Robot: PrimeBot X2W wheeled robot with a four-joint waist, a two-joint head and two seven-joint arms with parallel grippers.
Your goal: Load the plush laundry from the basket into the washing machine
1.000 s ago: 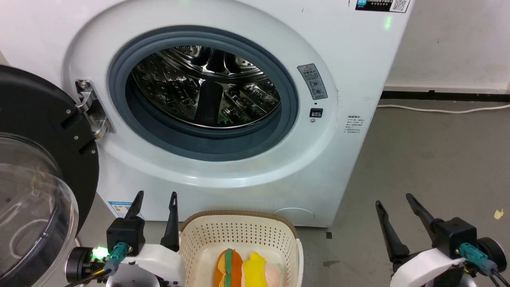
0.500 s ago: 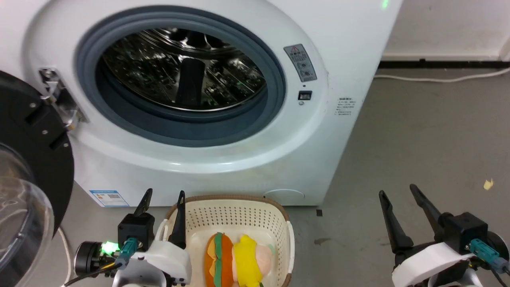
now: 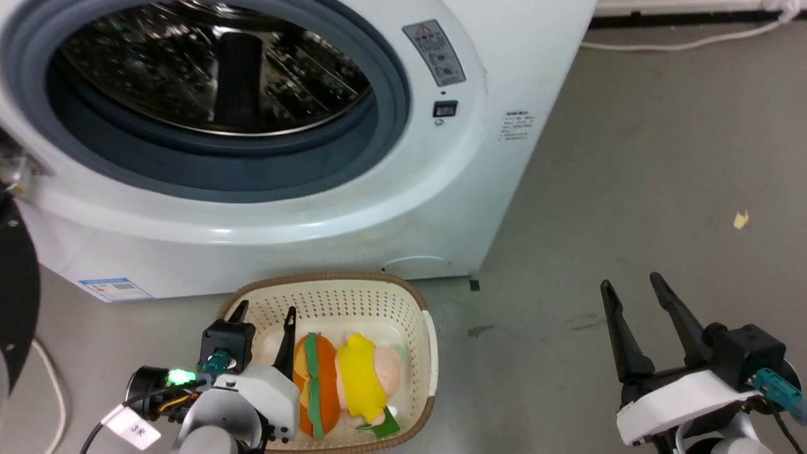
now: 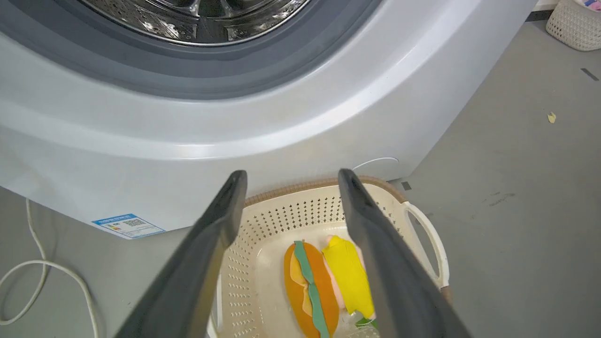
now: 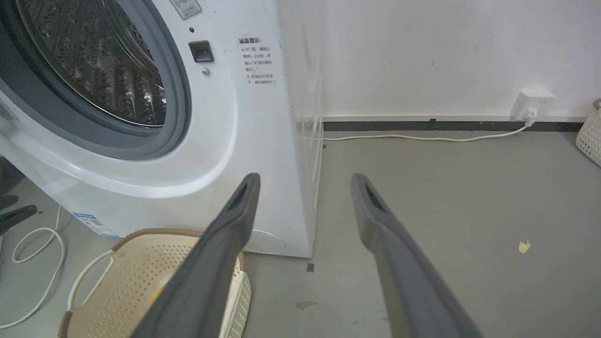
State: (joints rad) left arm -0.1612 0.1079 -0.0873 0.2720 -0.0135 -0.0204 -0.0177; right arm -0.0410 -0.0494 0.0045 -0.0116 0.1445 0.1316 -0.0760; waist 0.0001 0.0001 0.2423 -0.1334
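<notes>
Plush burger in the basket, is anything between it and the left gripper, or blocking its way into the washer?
Nothing visible. The left gripper hangs open by the left side of the basket, and the plush burger lies uncovered inside. The door of the washer is swung aside, leaving the drum open.

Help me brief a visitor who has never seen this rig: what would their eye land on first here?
The white front-loading washing machine dominates the upper left of the head view, its open mouth showing a shiny steel drum. Below it, a bright plush hamburger lies in the cream basket on the floor. The open left gripper hangs over the basket's left side; the open right gripper is apart, over grey floor.
</notes>
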